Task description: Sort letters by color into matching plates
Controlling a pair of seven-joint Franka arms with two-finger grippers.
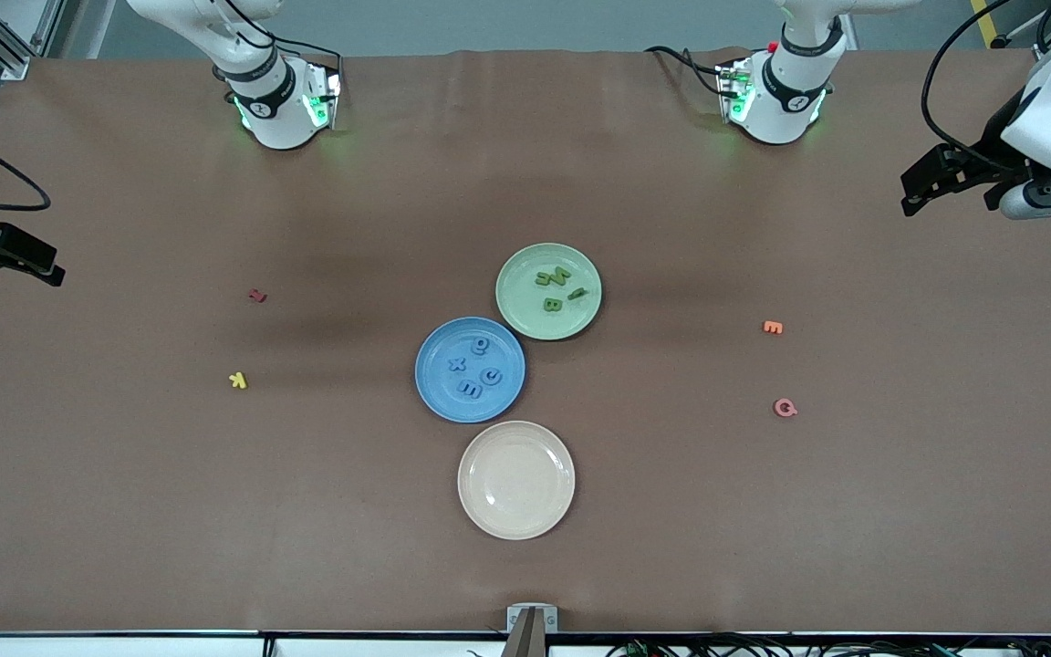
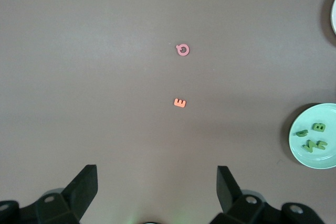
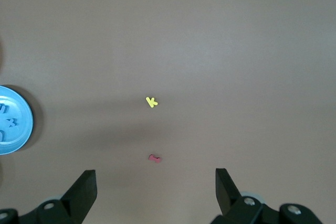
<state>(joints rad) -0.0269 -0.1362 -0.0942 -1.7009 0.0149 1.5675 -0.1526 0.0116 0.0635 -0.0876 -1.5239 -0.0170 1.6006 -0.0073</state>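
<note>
Near the table's middle stands the pale green plate (image 1: 580, 319) with several green letters (image 1: 551, 305) in it. The blue plate (image 1: 439, 388) touches it on the side nearer the front camera and holds several blue letters (image 1: 492, 375). My left gripper (image 1: 922, 187) hangs open and empty over the left arm's end of the table. In its wrist view the left gripper (image 2: 157, 182) shows wide jaws, with the green plate (image 2: 331, 114) at the edge. My right gripper (image 1: 42, 260) hangs open and empty over the right arm's end. Its wrist view shows the right gripper (image 3: 156, 182) and part of the blue plate (image 3: 23, 140).
A beige plate (image 1: 515, 479) with nothing in it sits nearer the front camera than the blue one. An orange letter (image 1: 772, 327) and a pink letter (image 1: 785, 408) lie toward the left arm's end. A red letter (image 1: 257, 296) and a yellow letter (image 1: 237, 380) lie toward the right arm's end.
</note>
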